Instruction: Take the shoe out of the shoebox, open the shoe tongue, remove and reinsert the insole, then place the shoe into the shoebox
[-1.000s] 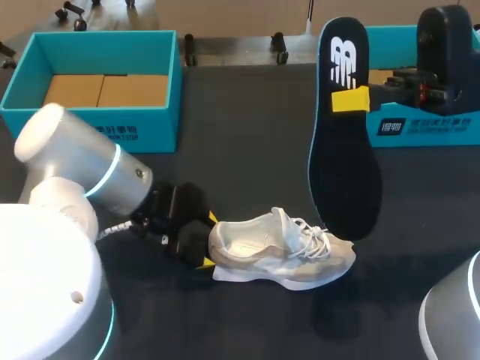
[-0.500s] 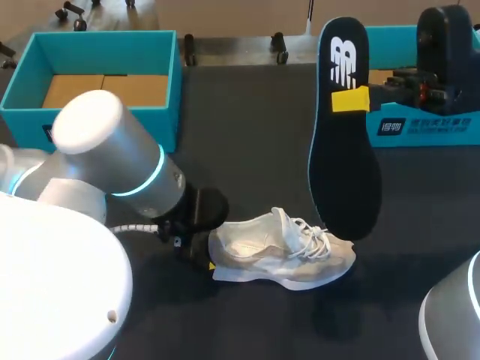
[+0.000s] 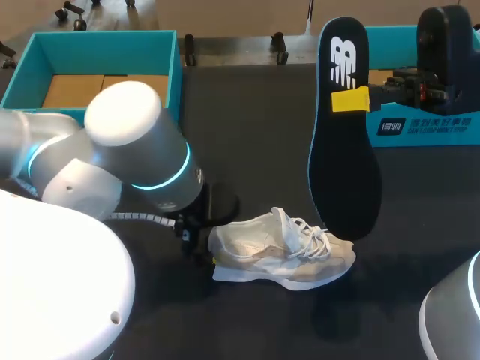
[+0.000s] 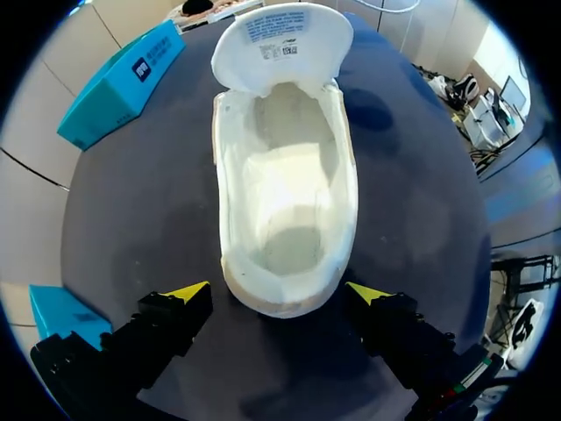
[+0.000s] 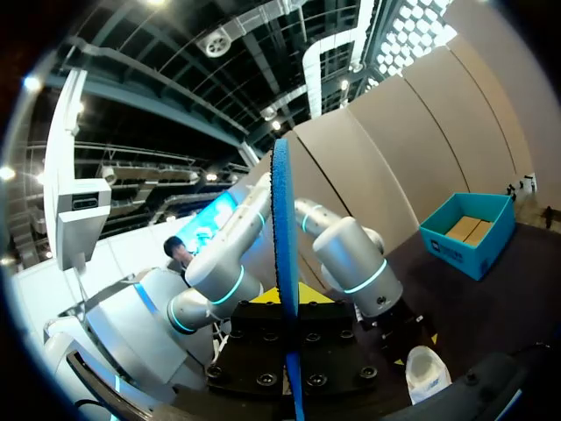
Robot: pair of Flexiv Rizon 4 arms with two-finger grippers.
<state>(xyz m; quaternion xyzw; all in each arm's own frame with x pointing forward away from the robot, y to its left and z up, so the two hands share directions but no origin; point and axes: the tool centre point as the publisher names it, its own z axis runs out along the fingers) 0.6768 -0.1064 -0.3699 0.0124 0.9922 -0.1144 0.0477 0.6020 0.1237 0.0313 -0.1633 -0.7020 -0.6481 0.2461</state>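
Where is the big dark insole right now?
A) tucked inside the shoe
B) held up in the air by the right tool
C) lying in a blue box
B: the right tool pinches the insole upright, and the left wrist view shows the shoe empty inside.

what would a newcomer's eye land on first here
First, the dark insole, held upright in the air by the right pincer, right of the table's middle. Next, the white shoe on the dark table, its heel between the open yellow tips of the left pincer.
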